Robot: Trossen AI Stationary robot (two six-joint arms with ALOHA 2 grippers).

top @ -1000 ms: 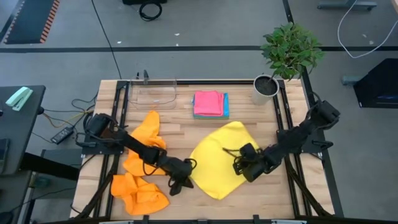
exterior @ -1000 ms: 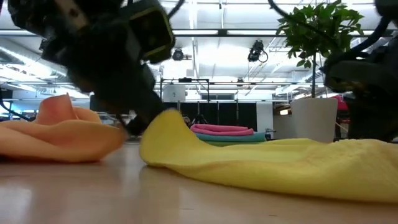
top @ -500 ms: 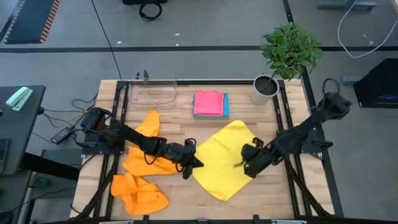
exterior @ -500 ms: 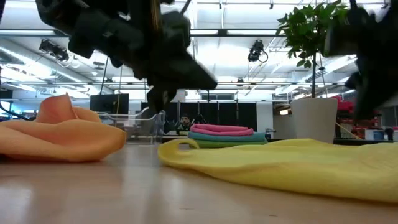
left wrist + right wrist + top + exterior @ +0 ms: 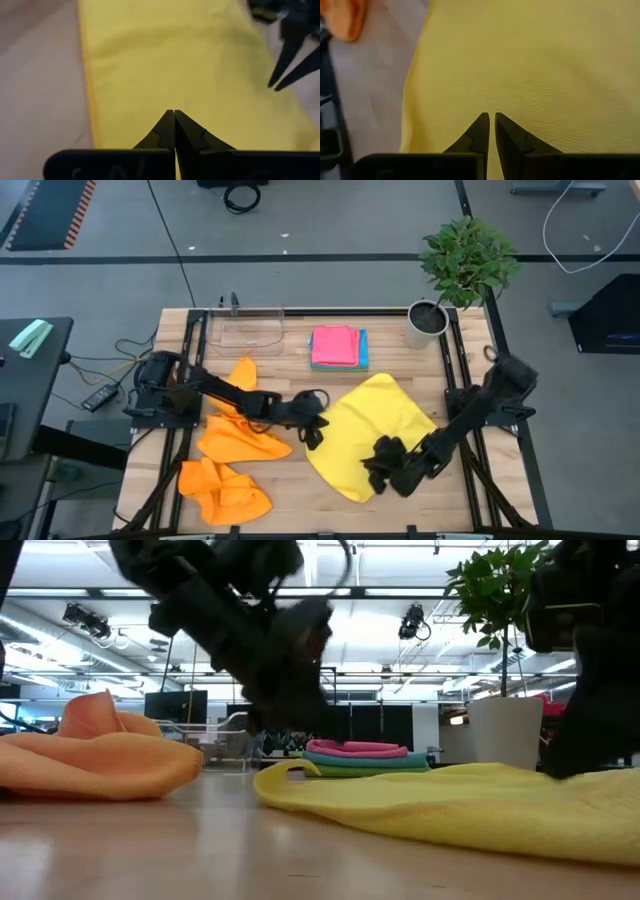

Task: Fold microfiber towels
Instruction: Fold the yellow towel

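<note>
Fingers pinched together on the left gripper (image 5: 173, 114) and nearly so on the right gripper (image 5: 490, 116), seemingly empty over the yellow towel (image 5: 370, 435) mid-table: soft, light, floppy, best taken by a hemmed corner.

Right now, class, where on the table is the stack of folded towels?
In the high view, the folded towels, pink on top, sit at the table's far edge near the middle, between the clear tray and the potted plant.

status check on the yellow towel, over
Left claw shut, over yellow towel near its left edge. Right claw nearly shut, over its near part, nothing held. Towel spread flat, unfolded. Orange towels lie to the left, clear of it.
</note>
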